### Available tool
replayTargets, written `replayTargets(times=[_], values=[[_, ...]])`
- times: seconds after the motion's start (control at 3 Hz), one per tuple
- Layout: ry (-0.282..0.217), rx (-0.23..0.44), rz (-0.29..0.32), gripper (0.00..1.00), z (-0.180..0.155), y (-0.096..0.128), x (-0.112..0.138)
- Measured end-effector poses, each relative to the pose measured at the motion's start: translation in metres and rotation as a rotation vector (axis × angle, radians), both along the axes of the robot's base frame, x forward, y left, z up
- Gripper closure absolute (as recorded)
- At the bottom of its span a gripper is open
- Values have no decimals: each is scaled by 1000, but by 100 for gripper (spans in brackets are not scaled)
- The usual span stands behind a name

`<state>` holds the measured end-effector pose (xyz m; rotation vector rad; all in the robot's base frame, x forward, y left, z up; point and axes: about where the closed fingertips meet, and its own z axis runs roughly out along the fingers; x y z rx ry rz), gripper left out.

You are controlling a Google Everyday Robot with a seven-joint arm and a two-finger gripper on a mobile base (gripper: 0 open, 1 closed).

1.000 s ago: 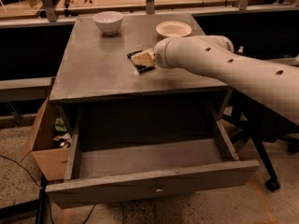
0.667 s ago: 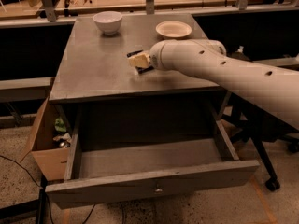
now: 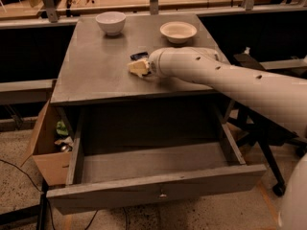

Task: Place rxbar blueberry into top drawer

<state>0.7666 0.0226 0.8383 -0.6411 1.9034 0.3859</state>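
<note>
The rxbar blueberry (image 3: 139,55) is a small dark flat bar lying on the grey table top (image 3: 96,75), near the middle. My gripper (image 3: 137,67) is at the end of the white arm (image 3: 220,78), which reaches in from the right. It sits low over the table, right over the bar. I cannot tell if they touch. The top drawer (image 3: 158,188) below the table top is pulled fully open, with a small metal knob (image 3: 163,194) on its front panel. Its inside looks empty.
A white bowl (image 3: 111,22) stands at the table's back left and a shallow cream bowl (image 3: 178,31) at the back right. A brown cardboard box (image 3: 48,150) with items sits on the floor left of the drawer. A dark stand (image 3: 261,143) is on the right.
My gripper has shifted a little to the left and toward the table's front edge. The bar, the bowls and the drawer have not moved.
</note>
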Motion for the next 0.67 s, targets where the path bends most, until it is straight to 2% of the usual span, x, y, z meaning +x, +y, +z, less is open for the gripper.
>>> replayTargets(times=[0.33, 0.67], values=[[17, 33, -13, 52, -8, -1, 3], [16, 39, -18, 83, -7, -3, 3]])
